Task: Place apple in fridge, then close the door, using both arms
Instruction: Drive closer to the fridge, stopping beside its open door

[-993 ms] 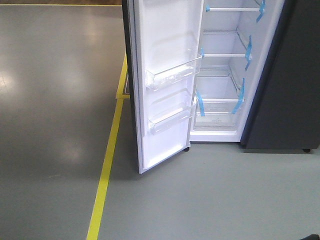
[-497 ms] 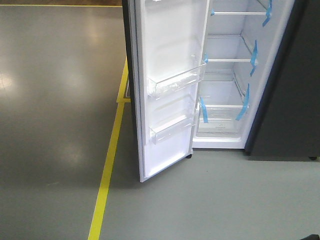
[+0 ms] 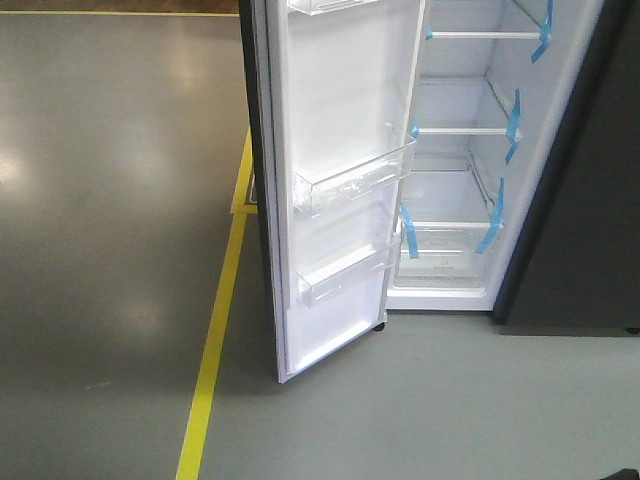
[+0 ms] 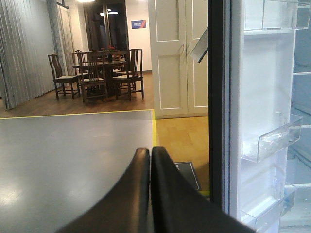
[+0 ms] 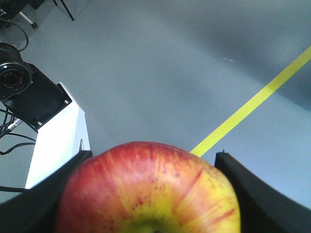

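The fridge (image 3: 570, 200) stands at the upper right of the front view, dark grey outside. Its left door (image 3: 340, 200) hangs wide open, showing clear door bins and the white inside (image 3: 450, 160) with blue-taped shelves. The red and yellow apple (image 5: 150, 189) fills the bottom of the right wrist view, and my right gripper (image 5: 153, 155) is shut on it, one black finger on each side, above grey floor. My left gripper (image 4: 148, 151) is shut and holds nothing, a little left of the open door's dark edge (image 4: 218, 97). Neither gripper shows in the front view.
A yellow floor line (image 3: 215, 340) runs left of the open door. In the left wrist view a dark dining table with chairs (image 4: 104, 73) and white cupboard doors (image 4: 177, 53) stand far behind. The robot's white body (image 5: 58, 141) and camera mount (image 5: 24, 92) are beside the apple.
In the front view the fridge has grown slightly larger and slid lower, so the camera has come closer. The door stays open at the same angle.
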### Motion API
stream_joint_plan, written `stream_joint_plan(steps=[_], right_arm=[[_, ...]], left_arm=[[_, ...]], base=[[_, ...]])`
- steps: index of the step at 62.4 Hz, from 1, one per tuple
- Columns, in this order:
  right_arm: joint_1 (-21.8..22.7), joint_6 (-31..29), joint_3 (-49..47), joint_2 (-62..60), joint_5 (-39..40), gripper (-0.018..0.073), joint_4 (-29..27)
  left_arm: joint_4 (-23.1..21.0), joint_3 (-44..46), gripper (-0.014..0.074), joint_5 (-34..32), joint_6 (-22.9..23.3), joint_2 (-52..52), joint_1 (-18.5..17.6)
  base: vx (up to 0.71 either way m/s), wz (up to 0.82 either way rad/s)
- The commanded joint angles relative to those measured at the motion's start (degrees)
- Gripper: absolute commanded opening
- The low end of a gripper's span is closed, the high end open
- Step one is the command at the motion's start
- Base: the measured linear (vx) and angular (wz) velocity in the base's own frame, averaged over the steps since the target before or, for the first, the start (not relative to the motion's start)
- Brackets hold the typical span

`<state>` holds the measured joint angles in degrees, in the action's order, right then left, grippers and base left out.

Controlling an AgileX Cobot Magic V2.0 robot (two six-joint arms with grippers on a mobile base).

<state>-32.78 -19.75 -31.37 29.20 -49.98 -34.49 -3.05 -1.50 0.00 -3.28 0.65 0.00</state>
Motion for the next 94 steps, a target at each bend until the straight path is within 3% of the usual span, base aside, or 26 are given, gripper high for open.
stream_joint_plan(steps=[1,94], right_arm=[[0.10,-0.47,-1.45,0.21,2.86,0.0361,-1.94],[0.10,-0.47,-1.45,0.21,2.86,0.0361,-1.94]], left_arm=[[-0.63,-1.21,-0.0006,-4.39,0.12,0.84,0.00],[-0.63,-1.21,-0.0006,-4.39,0.12,0.84,0.00]], base=[[0.12,-0.01],[0.11,-0.01]])
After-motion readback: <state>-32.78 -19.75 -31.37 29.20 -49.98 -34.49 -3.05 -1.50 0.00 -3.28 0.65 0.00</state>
